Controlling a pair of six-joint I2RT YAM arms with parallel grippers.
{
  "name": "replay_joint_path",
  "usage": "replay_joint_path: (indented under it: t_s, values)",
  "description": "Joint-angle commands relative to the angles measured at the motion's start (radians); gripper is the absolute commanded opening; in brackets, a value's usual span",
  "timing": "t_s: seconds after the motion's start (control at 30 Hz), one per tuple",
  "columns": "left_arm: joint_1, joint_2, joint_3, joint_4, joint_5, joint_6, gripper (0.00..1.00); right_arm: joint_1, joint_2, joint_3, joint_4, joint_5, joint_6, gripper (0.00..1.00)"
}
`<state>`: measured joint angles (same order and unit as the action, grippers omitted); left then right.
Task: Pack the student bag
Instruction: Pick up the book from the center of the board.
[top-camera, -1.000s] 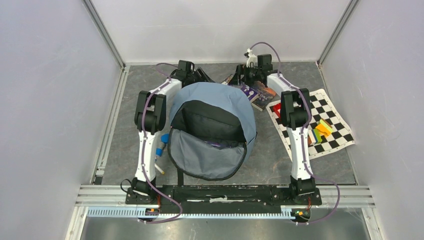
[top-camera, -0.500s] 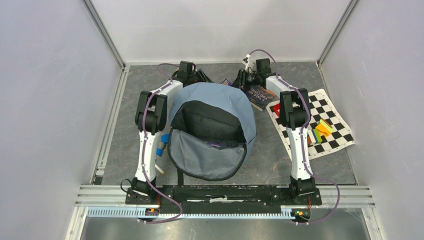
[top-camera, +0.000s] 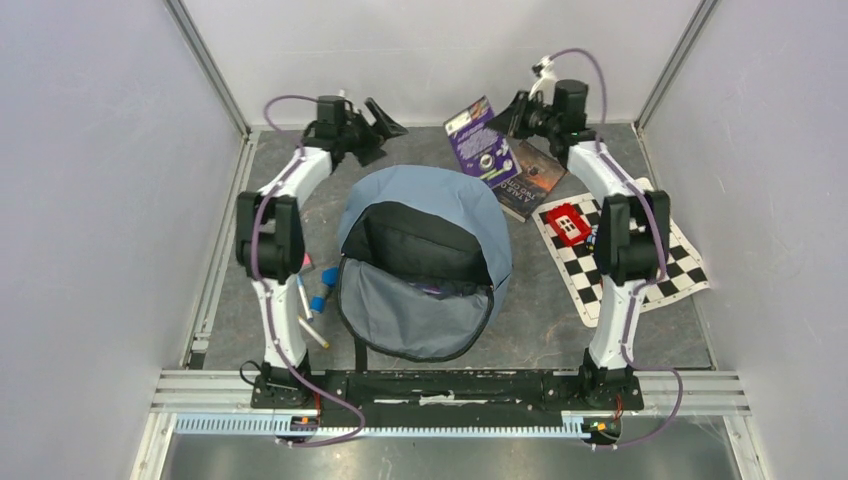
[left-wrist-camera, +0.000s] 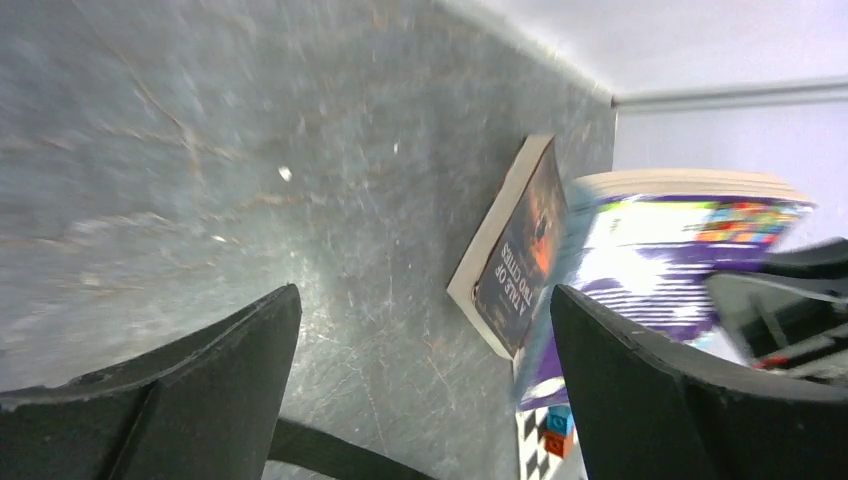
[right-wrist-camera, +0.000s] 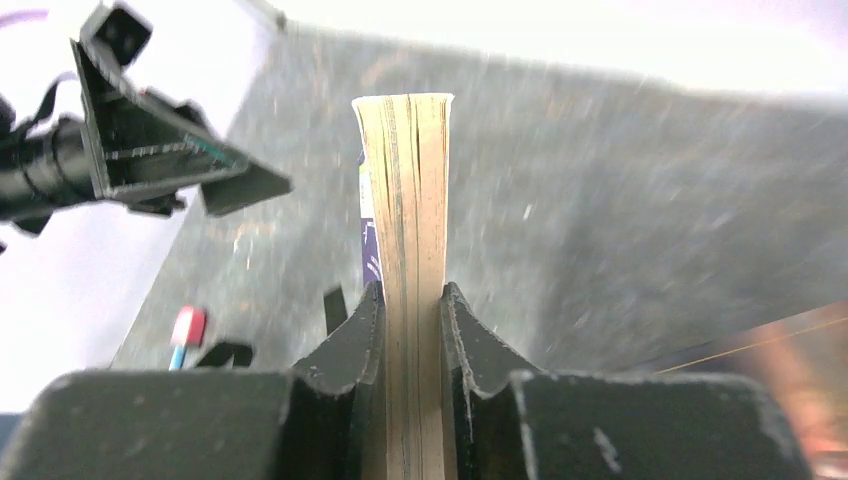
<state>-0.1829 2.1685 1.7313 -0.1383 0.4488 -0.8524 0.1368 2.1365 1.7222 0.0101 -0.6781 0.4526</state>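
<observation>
Since a second ago both arms have come up from behind the student bag (top-camera: 440, 195). The right gripper (top-camera: 512, 112) is now clamped on the purple book (top-camera: 482, 140) and holds it in the air above the far edge of the table; before, that book lay flat beside the dark book (top-camera: 530, 180), which has not moved. The left gripper (top-camera: 388, 118) has swung back toward the far left corner and stands wide apart, holding nothing. With the right arm shifted, a red block (top-camera: 567, 224) shows on the checkered mat (top-camera: 680, 270).

The bag sits where it was, in the middle of the table between the two arms, with its main flap folded toward me and the black lining exposed.

The table (top-camera: 540, 300) is mottled grey, scuffed and scratched, boxed in by plain pale walls (top-camera: 90, 200) with metal strips in the corners. Markers (top-camera: 318, 300) lie just left of the bag.

On the right wrist view the book's (right-wrist-camera: 405, 180) cream page edges stand upright between black, angular fingers (right-wrist-camera: 350, 350) – a firm pinch. The bag's fabric looks soft and slumped; the dark book's (left-wrist-camera: 515, 260) cover is glossy.
</observation>
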Motion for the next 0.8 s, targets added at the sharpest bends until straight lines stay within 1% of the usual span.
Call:
replay_joint_path:
  t_s: [0.0,0.1,0.17,0.3,0.4,0.5,0.57,0.63,0.7,0.77]
  values:
    - [0.044,-0.213,0.017,-0.059,-0.102,0.180,1.00,-0.036,-0.246,0.022,0.203,0.130,0.003,0.00]
    - [0.064,-0.319,0.001,-0.163,-0.204,0.256,1.00,-0.037,-0.342,0.031,0.194,0.221,-0.028,0.00]
    - [0.073,-0.394,-0.020,-0.193,-0.236,0.281,1.00,-0.037,-0.404,0.044,0.195,0.252,-0.045,0.00]
    - [0.071,-0.534,-0.051,-0.209,-0.211,0.268,1.00,-0.037,-0.524,0.061,0.224,0.275,-0.051,0.00]
    - [0.070,-0.646,-0.098,-0.201,-0.191,0.251,1.00,-0.037,-0.596,0.061,0.261,0.248,-0.026,0.00]
    - [0.072,-0.727,-0.136,-0.207,-0.183,0.251,1.00,-0.034,-0.663,0.053,0.312,0.189,0.024,0.00]
    - [0.072,-0.752,-0.127,-0.262,-0.184,0.239,1.00,-0.029,-0.704,0.040,0.358,0.141,0.063,0.00]
    - [0.073,-0.767,-0.113,-0.345,-0.221,0.219,1.00,-0.015,-0.741,0.032,0.394,0.100,0.099,0.00]
    - [0.075,-0.784,-0.113,-0.412,-0.254,0.214,1.00,0.010,-0.758,0.067,0.376,0.060,0.124,0.00]
    - [0.078,-0.814,-0.135,-0.439,-0.267,0.212,1.00,0.059,-0.777,0.079,0.364,0.026,0.134,0.00]
